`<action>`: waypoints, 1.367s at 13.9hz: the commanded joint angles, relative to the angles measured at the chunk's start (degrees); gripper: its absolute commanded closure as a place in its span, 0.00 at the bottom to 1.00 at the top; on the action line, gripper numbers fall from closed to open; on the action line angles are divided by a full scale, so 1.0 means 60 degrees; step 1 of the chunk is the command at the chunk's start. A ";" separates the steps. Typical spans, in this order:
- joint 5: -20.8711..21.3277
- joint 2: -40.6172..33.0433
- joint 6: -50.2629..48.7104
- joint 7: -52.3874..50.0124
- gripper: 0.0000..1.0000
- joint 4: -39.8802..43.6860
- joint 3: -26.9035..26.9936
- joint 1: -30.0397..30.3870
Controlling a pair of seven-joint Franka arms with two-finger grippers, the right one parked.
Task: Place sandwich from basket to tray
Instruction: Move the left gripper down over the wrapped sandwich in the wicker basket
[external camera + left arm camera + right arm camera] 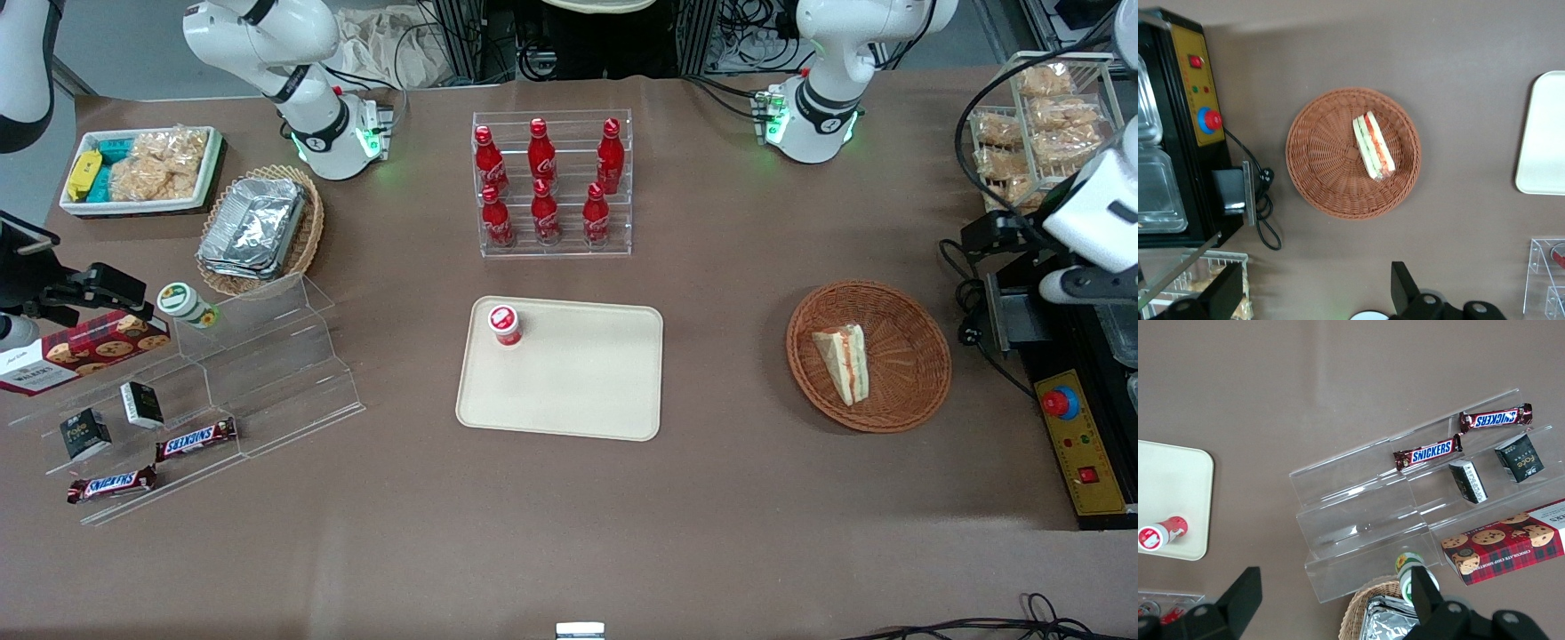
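The sandwich (pixel 843 363) (pixel 1373 145), a white wedge with orange-red and green layers, lies on its side in the round reddish-brown basket (pixel 916 391) (pixel 1318 173) toward the working arm's end of the table. The cream tray (pixel 578 391) (pixel 1541 133) lies mid-table, beside the basket. My gripper (pixel 1009 240) (pixel 1315 293) hangs high above the table at the working arm's end, farther from the front camera than the basket. It is open, its fingers (pixel 1405 287) wide apart with nothing between them.
A small red-and-white bottle (pixel 504 324) stands on the tray's corner. A rack of red cola bottles (pixel 551 187) stands farther back. A black control box with a red button (pixel 1062 404) (pixel 1208 120) and a wire snack rack (pixel 1036 124) sit beside the basket.
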 commanded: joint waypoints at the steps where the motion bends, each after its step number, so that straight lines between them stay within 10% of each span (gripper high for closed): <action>1: -0.0374 0.0483 -0.0026 -0.1151 0.00 -0.0040 -0.0099 0.0060; 19: -0.0845 0.2082 0.7060 -0.3998 0.00 -0.5457 -0.0099 0.0104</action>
